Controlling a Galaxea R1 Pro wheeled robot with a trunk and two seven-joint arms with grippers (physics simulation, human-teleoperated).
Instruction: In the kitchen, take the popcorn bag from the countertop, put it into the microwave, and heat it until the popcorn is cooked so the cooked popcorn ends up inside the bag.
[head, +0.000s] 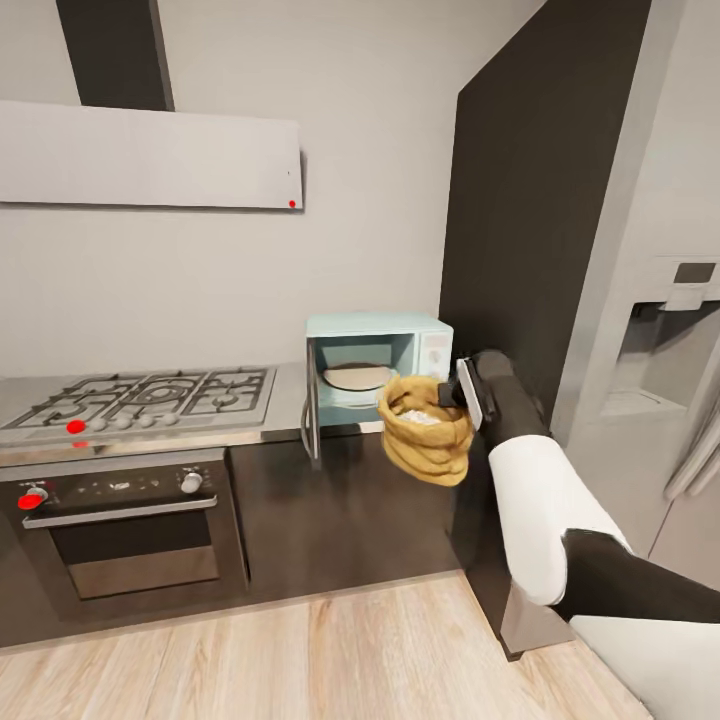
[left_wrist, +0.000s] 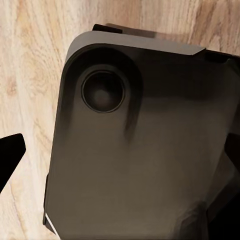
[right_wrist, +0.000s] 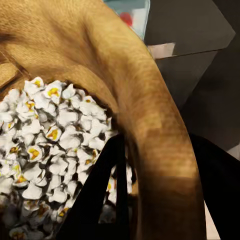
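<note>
Gas hob (head: 140, 395): sat at the left end of the countertop (head: 285, 405), above the black built-in oven (head: 120, 530); no part in this step.
Microwave (head: 380, 370): stood on the countertop against the wall, door (head: 312, 412) swung open toward the hob, turntable (head: 358, 377) bare inside.
Popcorn bag (head: 428, 430): hung in the air just in front of the open cavity, clear of the worktop; white popped kernels (right_wrist: 55, 135) filled it (so the heating looked done).
Right gripper (right_wrist: 150, 200): jaws clamped on the bag's rolled rim, one dark finger inside the bag, one outside.
Left gripper (left_wrist: 120, 165): hung over the robot's dark base above the wood floor (left_wrist: 30, 60); jaws stood apart, holding nothing.
Step in hand: apparently carrying the cooked bag at the microwave mouth.
Next move: keeping the bag upright and the grip firm, so no popcorn spilled.
</note>
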